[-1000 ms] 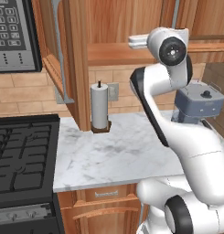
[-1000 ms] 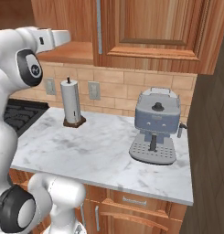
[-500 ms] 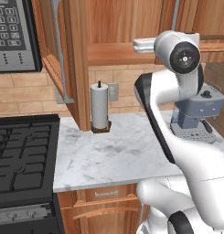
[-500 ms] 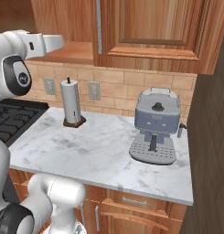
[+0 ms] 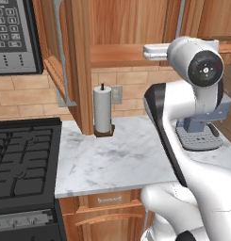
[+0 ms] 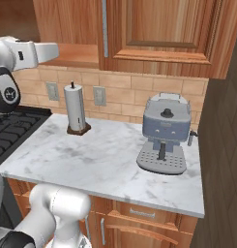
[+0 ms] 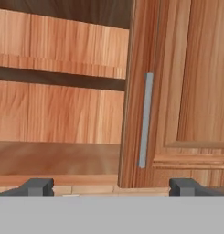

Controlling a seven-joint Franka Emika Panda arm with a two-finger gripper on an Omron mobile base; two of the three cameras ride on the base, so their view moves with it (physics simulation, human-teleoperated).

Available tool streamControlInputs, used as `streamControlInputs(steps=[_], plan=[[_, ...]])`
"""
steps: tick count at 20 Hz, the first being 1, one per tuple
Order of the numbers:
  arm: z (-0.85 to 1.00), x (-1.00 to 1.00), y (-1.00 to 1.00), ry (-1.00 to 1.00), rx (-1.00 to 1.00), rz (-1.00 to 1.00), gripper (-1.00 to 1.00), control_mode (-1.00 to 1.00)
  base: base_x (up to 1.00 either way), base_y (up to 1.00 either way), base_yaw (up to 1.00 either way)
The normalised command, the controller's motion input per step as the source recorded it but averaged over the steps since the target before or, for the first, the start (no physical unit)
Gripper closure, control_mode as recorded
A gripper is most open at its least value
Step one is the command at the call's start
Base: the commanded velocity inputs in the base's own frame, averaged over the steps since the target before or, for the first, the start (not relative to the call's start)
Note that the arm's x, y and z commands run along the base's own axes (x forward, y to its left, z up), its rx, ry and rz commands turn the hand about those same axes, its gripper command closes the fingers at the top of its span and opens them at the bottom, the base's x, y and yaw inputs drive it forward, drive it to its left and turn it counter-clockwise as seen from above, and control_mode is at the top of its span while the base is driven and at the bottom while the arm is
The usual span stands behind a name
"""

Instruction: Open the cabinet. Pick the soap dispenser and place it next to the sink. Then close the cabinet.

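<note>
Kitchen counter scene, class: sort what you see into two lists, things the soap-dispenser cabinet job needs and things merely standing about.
Job:
cabinet, left door swung open
right door's silver handle
open gripper

Standing about:
paper towel roll
coffee machine
stove
microwave

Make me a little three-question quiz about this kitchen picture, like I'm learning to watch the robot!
1. True or false: the left door of the cabinet is swung open.
2. What stands on the counter nearest the stove? A) paper towel roll B) coffee machine C) toaster
3. Fill in: the tool has its jaws ____, facing the right door's silver handle.

Key: 1 true; 2 A; 3 open
</note>
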Motion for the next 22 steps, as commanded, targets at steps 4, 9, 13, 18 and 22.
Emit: streamControlInputs(steps=[4, 9, 13, 18, 22], plan=[[0.01, -0.53, 0.0, 0.0, 0.01, 0.0, -1.0, -1.0, 0.0, 0.0, 0.0], [0.01, -0.49, 0.0, 0.0, 0.0, 0.0, -1.0, -1.0, 0.0, 0.0, 0.0], [0.0, -0.45, 0.0, 0.0, 0.0, 0.0, -1.0, -1.0, 0.0, 0.0, 0.0], [0.0, -0.44, 0.0, 0.0, 0.0, 0.0, -1.0, -1.0, 0.0, 0.0, 0.0], [0.0, -0.42, 0.0, 0.0, 0.0, 0.0, -1.0, -1.0, 0.0, 0.0, 0.0]])
